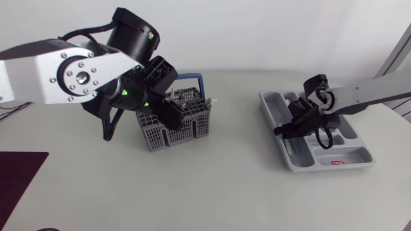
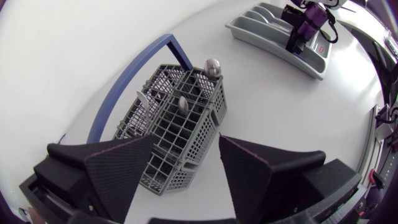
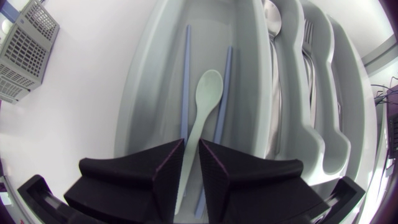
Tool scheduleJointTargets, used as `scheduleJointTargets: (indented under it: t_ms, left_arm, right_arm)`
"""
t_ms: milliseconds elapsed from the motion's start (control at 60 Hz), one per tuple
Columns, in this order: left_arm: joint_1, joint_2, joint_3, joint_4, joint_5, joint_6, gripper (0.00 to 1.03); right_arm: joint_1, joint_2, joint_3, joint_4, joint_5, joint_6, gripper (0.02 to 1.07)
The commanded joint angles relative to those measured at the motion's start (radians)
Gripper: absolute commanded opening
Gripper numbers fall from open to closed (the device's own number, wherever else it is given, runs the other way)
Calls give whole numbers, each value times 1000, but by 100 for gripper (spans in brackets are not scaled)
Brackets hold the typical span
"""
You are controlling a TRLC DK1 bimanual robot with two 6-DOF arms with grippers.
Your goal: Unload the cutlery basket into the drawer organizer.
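The grey cutlery basket (image 1: pixel 154 138) with a blue handle (image 1: pixel 192 79) stands left of the table's middle, with several metal pieces (image 2: pixel 212 65) upright in it. My left gripper (image 1: pixel 172 119) hangs open just above it, and the basket (image 2: pixel 180 124) shows between and ahead of its fingers (image 2: pixel 118 168). At the right lies the grey drawer organizer (image 1: pixel 302 165). My right gripper (image 1: pixel 286 130) is low over its long left compartment (image 3: pixel 149 74), shut on the handle of a pale green spoon (image 3: pixel 205 93). The spoon's bowl rests between two blue chopsticks (image 3: pixel 185 74).
A metal spoon (image 3: pixel 273 18) and a fork (image 3: pixel 308 37) lie in the organizer's neighbouring compartments. A dark purple mat (image 1: pixel 19 183) covers the table's front left corner. The basket (image 3: pixel 28 50) is well off to the side of the right gripper.
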Motion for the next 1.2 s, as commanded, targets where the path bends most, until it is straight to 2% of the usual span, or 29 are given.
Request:
scheduleJointTargets:
  t_ms: [0, 133, 183, 217, 267, 300, 367, 417, 717, 1183]
  left_arm:
    - [-10, 8, -13, 8, -10, 10, 89]
    - [-11, 8, -16, 8, -10, 10, 89]
    - [-14, 6, -18, 8, -10, 10, 89]
    - [-14, 6, -18, 8, -10, 10, 89]
    - [-14, 6, -19, 8, -10, 9, 89]
    - [-14, 4, -19, 8, -10, 10, 89]
    - [-16, 4, -21, 8, -10, 10, 89]
    - [-16, 3, -21, 8, -10, 10, 89]
    - [-16, -2, -27, 7, -10, 10, 89]
    - [-30, -3, -24, 3, -10, 7, 89]
  right_arm:
    - [-10, 66, -17, -21, 16, 26, 26]
    - [-14, 69, -21, -20, 18, 26, 26]
    - [-17, 65, -20, -23, 16, 26, 34]
    - [-17, 63, -18, -27, 16, 26, 34]
    - [-17, 62, -21, -29, 16, 26, 33]
    - [-16, 62, -21, -29, 16, 26, 28]
    - [-16, 73, -23, -29, 16, 26, 26]
    - [-16, 83, -21, -26, 16, 26, 21]
    - [-20, 97, -15, -33, -10, 25, 13]
    - [-30, -26, -70, -41, -48, 0, 12]
